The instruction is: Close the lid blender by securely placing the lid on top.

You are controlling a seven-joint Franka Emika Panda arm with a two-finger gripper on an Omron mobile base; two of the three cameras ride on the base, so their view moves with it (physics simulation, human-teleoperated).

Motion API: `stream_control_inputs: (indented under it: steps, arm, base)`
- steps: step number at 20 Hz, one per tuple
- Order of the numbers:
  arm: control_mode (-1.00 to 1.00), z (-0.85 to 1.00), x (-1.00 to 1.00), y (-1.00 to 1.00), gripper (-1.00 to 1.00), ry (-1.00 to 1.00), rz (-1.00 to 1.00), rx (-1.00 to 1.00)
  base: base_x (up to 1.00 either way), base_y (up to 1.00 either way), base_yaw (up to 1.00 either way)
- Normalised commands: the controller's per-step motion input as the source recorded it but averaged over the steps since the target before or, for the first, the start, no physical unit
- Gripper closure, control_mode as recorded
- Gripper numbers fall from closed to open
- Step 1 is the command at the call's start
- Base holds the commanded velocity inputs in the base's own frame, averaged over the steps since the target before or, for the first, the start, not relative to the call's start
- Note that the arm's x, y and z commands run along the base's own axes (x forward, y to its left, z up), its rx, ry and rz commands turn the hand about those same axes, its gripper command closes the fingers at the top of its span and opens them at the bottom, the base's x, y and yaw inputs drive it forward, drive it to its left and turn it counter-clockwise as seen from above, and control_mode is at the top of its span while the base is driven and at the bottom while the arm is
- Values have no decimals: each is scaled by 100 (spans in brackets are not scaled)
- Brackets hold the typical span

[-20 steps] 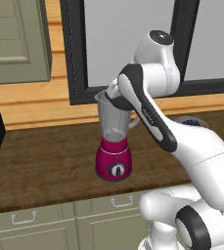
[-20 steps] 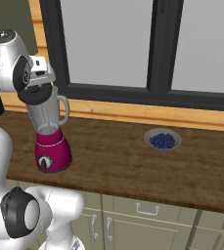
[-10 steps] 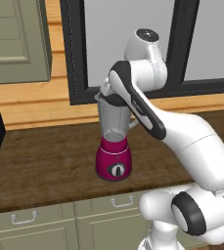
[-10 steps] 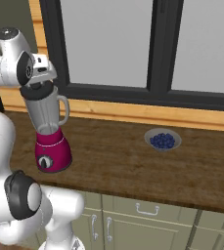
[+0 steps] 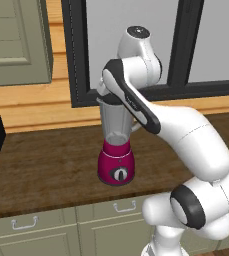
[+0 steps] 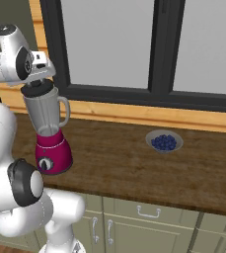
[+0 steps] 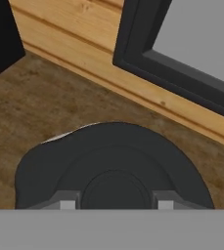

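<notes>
Sitting tilted and off-centre at the blender jar's mouth, the lid only partly covers it. The gripper straddles the lid's raised centre; actual grip cannot be confirmed.

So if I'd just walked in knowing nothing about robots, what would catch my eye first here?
Probably the big white robot arm bending over the blender, a clear jar on a bright magenta base standing on the wooden counter. Its gripper sits right on the dark round lid at the jar's mouth. Off to the side, below the window, a small bowl of blue berries adds a spot of colour.
</notes>
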Motion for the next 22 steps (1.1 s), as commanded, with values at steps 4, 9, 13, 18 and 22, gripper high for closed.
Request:
stream_control_inputs:
  steps: [4, 9, 13, 18, 22]
  arm:
    - [-100, 0, 18, 0, 100, 0, 0, 0]
    - [-100, 0, 17, 0, 100, 0, 0, 0]
    - [-100, 0, 18, 0, 100, 0, 0, 0]
    - [-100, -2, 16, 0, 100, 0, 0, 0]
    - [-100, -6, 2, 0, 100, 0, 0, 0]
  base:
    - [0, 0, 0]
    - [0, 0, 0]
    - [0, 0, 0]
    - [0, 0, 0]
    - [0, 0, 0]
